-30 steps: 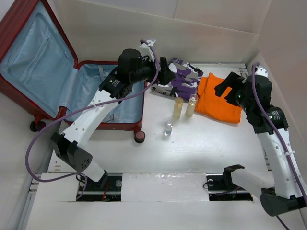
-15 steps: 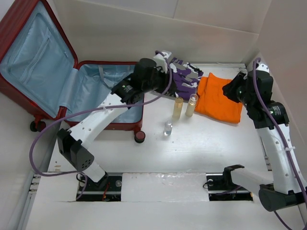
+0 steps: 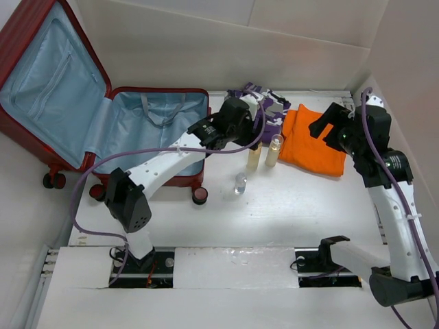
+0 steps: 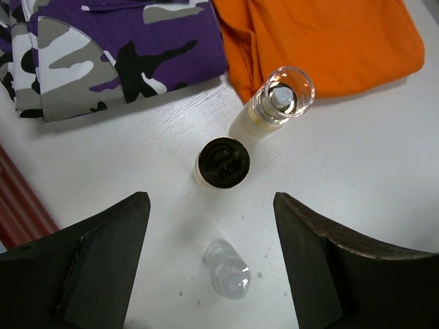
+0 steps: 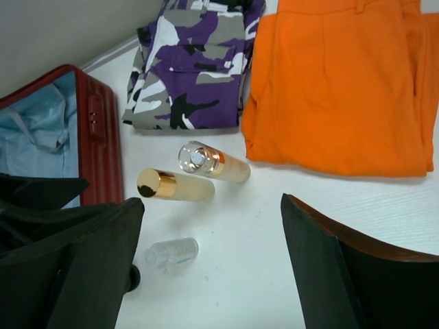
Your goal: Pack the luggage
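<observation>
Dark-red and ribbed, the luggage [image 3: 103, 130] lies open with its blue lining up, well off to the outer side of the left gripper [image 4: 211, 209]. Only a sliver of shell shows beyond the left finger in the wrist view, and nothing seems packed yet. Both grippers hang with jaws wide and hold nothing. The orange garment [image 3: 312, 140] lies ahead of the right gripper [image 5: 212, 216]. The purple camouflage garment [image 4: 116, 48] lies ahead of the left jaws and touches the orange one. The clear-capped bottle [image 4: 274, 103] stands ahead of the left jaws' gap, and the gold-capped bottle [image 4: 221, 162] stands just nearer, centred. The small clear bottle [image 4: 228, 271] sits between the fingers.

The step looks like a first pick of a bottle by the left arm. To do it well:
- Settle on one bottle and keep its neighbours outside the closing path.
- Come straight down and close low on the body, since slim upright bottles probably tip easily.
- Lift clear before crossing the shell wall.

A second ago the left arm hung over the luggage's edge; now it is over the bottles. The right arm stands much where it was.
</observation>
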Available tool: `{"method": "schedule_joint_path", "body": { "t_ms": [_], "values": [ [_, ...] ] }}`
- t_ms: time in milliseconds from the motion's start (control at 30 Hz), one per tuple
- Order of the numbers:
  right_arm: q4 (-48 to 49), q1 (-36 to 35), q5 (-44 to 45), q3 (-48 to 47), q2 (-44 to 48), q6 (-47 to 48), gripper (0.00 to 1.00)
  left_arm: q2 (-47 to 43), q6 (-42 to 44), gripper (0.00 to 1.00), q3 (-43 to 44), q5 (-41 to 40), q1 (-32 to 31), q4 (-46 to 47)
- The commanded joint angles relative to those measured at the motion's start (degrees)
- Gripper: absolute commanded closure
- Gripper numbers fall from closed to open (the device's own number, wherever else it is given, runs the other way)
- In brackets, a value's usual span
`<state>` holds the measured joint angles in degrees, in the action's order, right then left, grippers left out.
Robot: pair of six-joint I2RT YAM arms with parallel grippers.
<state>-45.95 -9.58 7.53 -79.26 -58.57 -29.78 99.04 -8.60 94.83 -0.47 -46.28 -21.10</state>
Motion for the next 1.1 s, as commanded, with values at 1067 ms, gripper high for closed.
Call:
{"method": "schedule_joint_path", "body": {
  "t_ms": [1067],
  "values": [
    [2.54,3.34,-7.62,2.62,1.17,2.09,0.04,15.39,2.62,0.57,9.68,-1.46,-1.27,-2.01]
  ]
}}
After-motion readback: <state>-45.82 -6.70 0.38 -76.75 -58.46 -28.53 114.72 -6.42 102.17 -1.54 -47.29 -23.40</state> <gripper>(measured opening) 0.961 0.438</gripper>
